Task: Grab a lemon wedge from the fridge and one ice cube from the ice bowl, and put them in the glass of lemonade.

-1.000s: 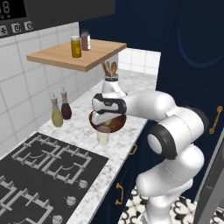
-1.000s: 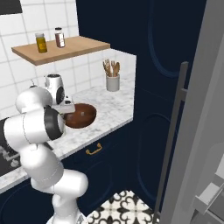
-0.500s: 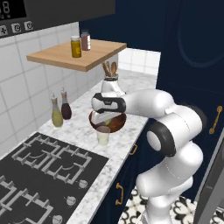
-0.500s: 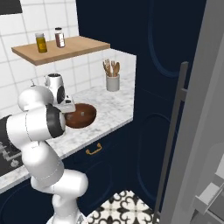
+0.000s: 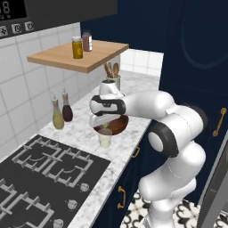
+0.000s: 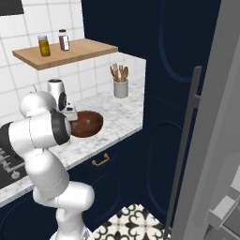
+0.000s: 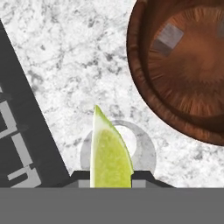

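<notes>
My gripper (image 5: 105,126) hangs directly over the glass (image 5: 105,138) on the marble counter (image 5: 133,104), fingers pointing down. It is clamped on the wedge (image 7: 109,154): in the hand view the slice stands pinched between my fingertips, its pointed end away from the hand, with the rim of the glass (image 7: 146,148) ringed around it underneath. The wedge (image 5: 106,131) is not in the liquid; it sits just above the rim, barely visible below the hand in the left base view.

The bowl (image 5: 116,125) lies just behind the glass, very near it; whether they touch I cannot tell. In the hand view the bowl (image 7: 183,70) holds at least one pale translucent cube (image 7: 168,38) near its upper side.

The hob (image 5: 40,178) borders the glass on the near side. Two bottles (image 5: 62,112) stand by the tiled wall, a utensil cup (image 6: 120,86) farther along the counter. The fridge (image 6: 213,140) rises at the right edge of the right base view, its long handle (image 6: 183,145) facing the room.
</notes>
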